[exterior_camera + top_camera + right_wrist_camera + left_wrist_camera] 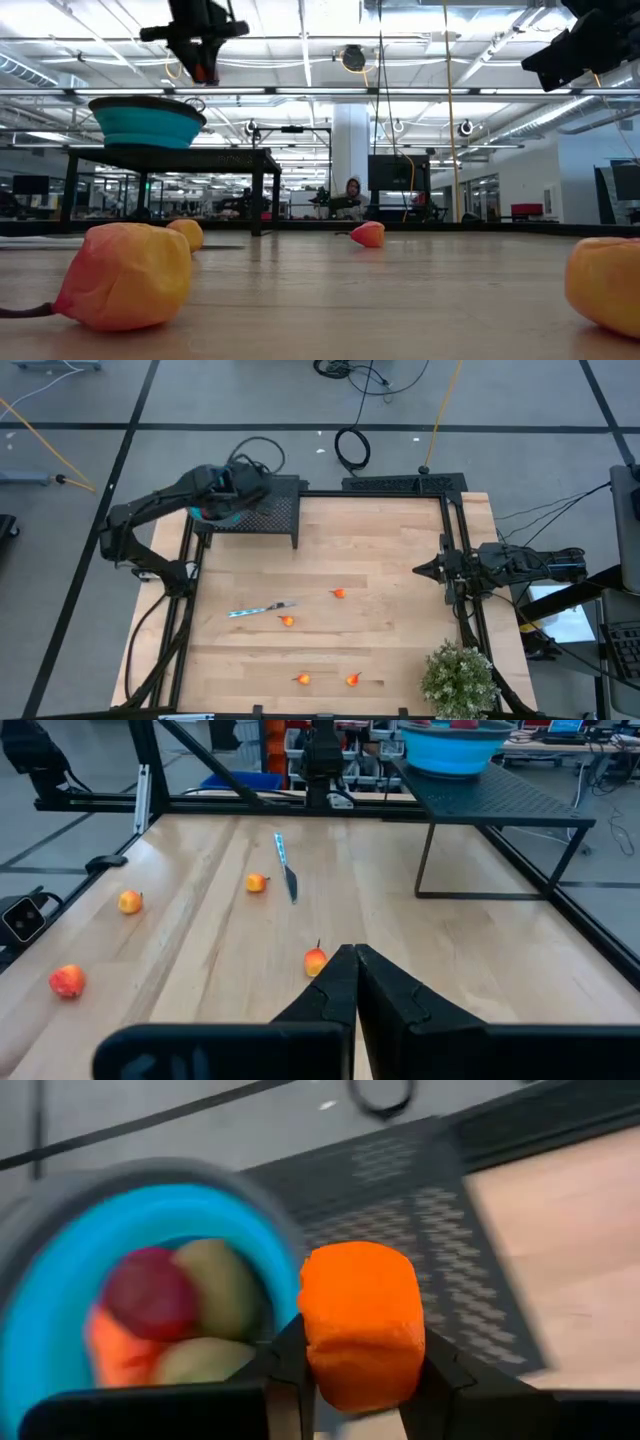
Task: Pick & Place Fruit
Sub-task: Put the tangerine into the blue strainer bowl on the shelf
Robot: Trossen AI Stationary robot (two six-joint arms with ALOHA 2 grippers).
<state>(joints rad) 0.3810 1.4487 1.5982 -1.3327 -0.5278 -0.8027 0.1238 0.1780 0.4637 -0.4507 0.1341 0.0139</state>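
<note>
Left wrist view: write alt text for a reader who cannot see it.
The left gripper holds an orange piece of fruit between its dark fingers, right beside the round blue bowl. The bowl already contains a dark red fruit, two greenish-brown ones and something orange, and it rests on a dark perforated shelf on the wooden table.

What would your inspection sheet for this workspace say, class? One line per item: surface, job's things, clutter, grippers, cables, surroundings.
Surface: wooden table, black mesh stand at one corner.
Job's things: four small orange fruits loose on the table; several fruits in the blue bowl; one orange piece held above the bowl.
Clutter: knife; potted plant.
Grippers: left gripper shut on the orange piece; right gripper shut, empty, at the table's edge.
Cables: coils on the floor.
Surroundings: open hall; person seated far off.
</note>
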